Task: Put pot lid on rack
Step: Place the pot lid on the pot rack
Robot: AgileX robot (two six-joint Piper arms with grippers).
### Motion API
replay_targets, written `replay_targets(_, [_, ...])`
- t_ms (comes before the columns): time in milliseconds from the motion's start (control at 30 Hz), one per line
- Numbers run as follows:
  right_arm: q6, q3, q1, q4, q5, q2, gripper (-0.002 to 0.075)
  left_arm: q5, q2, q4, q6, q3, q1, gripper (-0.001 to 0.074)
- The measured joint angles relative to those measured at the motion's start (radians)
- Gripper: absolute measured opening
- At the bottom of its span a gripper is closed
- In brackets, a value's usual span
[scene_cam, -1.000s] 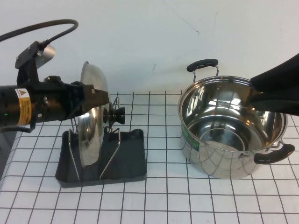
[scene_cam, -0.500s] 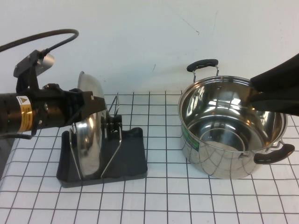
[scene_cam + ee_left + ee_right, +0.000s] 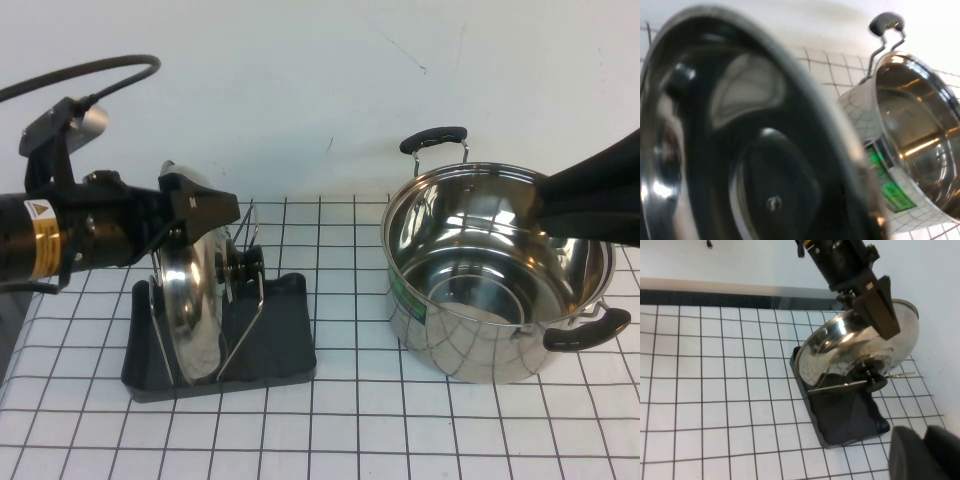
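The pot lid stands on edge in the rack at the left, between the wire uprights, its black knob facing right. My left gripper is open at the lid's top rim. In the left wrist view the lid's underside fills most of the picture. The right wrist view shows the lid in the rack with the left gripper at its rim. My right gripper is shut and empty, hovering over the pot's right side; it also shows in the right wrist view.
A deep steel pot with two black handles stands at the right on the checked cloth; it also shows in the left wrist view. A white wall runs behind the table. Bare cloth lies between rack and pot and along the front.
The left gripper has lowered the lid deeper into the rack and opened, letting go of it. The right arm has barely moved.
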State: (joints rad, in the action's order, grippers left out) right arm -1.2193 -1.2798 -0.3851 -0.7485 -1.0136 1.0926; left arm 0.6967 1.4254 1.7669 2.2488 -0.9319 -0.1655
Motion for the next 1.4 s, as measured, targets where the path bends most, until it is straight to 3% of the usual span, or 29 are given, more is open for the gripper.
replay_targets(200, [0.018,0.000,0.000,0.022,-0.022,0.000,0.0009,0.009,-0.051,0.000,-0.048,0.000,0.000,0.0524])
replay_targets(733, [0.031,0.000,0.000,0.033,-0.037,0.000,-0.0001,0.027,-0.082,0.000,-0.150,0.000,0.000,0.0526])
replay_targets(1167, [0.031,0.000,0.000,0.034,-0.056,0.000,-0.0001,0.163,-0.082,0.000,-0.156,0.025,0.176,0.0554])
replay_targets(1400, [0.073,0.000,0.000,0.088,-0.060,0.000,-0.0001,0.238,-0.078,0.000,-0.168,0.058,0.216,0.0537])
